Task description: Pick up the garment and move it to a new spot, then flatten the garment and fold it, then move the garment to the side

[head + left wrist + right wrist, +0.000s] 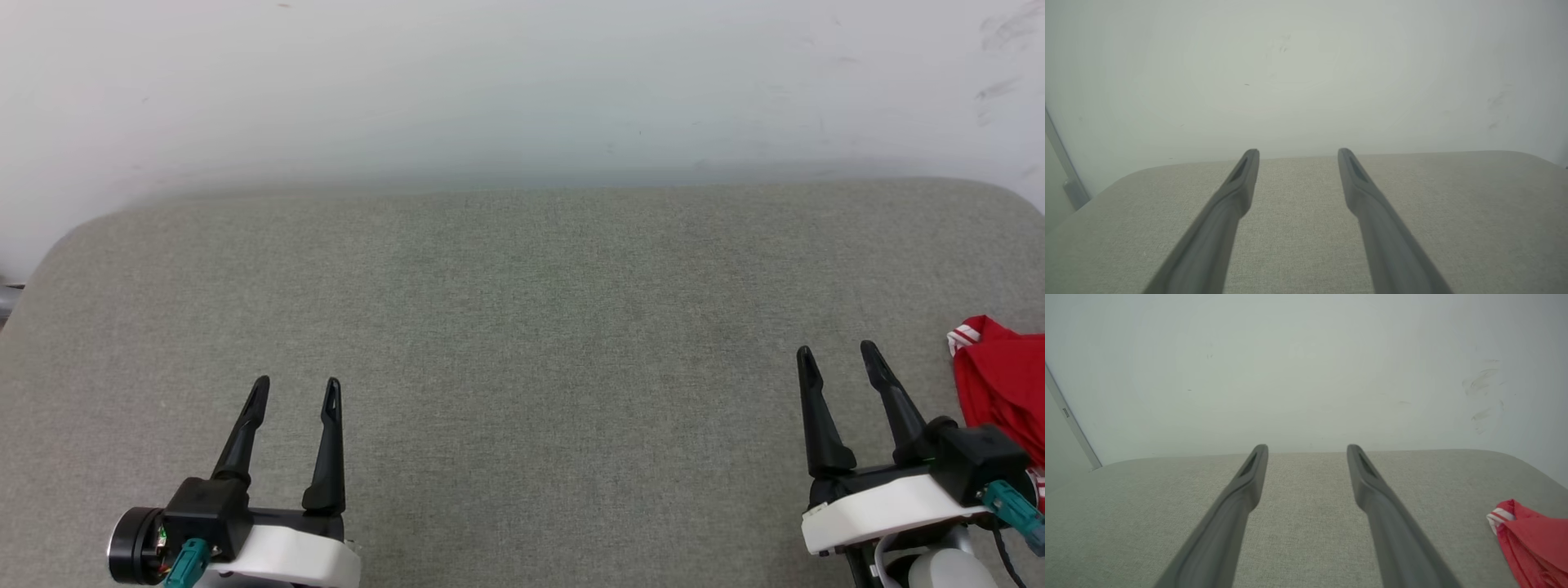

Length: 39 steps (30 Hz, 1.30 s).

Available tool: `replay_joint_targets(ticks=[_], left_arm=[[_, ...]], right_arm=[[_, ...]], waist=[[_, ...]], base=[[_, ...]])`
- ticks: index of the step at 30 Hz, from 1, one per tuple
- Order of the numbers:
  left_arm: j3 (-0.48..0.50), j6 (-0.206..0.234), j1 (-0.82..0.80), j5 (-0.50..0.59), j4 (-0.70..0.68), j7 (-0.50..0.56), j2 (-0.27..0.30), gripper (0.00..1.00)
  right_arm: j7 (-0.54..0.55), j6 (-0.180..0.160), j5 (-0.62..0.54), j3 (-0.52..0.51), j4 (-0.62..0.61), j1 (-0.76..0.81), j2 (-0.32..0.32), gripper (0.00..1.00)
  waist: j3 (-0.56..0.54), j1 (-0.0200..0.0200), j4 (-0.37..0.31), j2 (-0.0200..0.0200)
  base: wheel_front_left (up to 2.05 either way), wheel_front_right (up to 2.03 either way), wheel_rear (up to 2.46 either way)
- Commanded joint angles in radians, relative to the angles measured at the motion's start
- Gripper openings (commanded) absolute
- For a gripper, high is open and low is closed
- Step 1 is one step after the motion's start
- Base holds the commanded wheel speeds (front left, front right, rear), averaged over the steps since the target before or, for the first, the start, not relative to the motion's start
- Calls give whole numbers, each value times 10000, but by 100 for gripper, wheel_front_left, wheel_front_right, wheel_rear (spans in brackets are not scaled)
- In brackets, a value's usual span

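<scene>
Garment (1000,384): bunched at table's (522,327) right edge.
Left gripper (296,385): spread, empty — near side, seemingly parked clear.
Right gripper (837,351): spread, empty — just left of it.

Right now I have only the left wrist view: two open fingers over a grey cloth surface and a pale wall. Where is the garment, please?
Observer: The garment lies bunched on the grey surface at the right edge of the head view, to the right of the right gripper.
Operator: Does the right gripper hold it?
Observer: No. Its fingers stand open with nothing between them.
Operator: How much of the garment can you see?
Observer: Only part. The right wrist view shows red fabric with a white-and-red striped trim at the tip toward the fingers. The rest runs out of the picture.
</scene>
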Motion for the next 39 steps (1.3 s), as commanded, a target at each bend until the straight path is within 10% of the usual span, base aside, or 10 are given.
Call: replay_joint_targets(ticks=[1, 22, 23, 39], left_arm=[[37, -74, 48, 9, -61, -21, -12, 100], [200, -146, 76, 161, 70, -21, -148, 100], [170, -178, 46, 85, 109, 0, -132, 0], [355, -243, -218, -2747, 765, 724, -153, 0]], right_arm=[[-50, -9, -27, 19, 30, -56, 55, 100], [-80, -9, 27, 274, -8, 48, 102, 100], [-29, 2, 28, 263, 50, 30, 46, 0], [623, 1, 2744, 86, 382, 63, 2, 0]], waist=[[-2, 0, -14, 0], [16, 0, -26, 0], [11, 0, -29, 0], [-11, 1, 0, 0]], base=[[0, 0, 0], [0, 0, 0], [0, 0, 0], [0, 0, 0]])
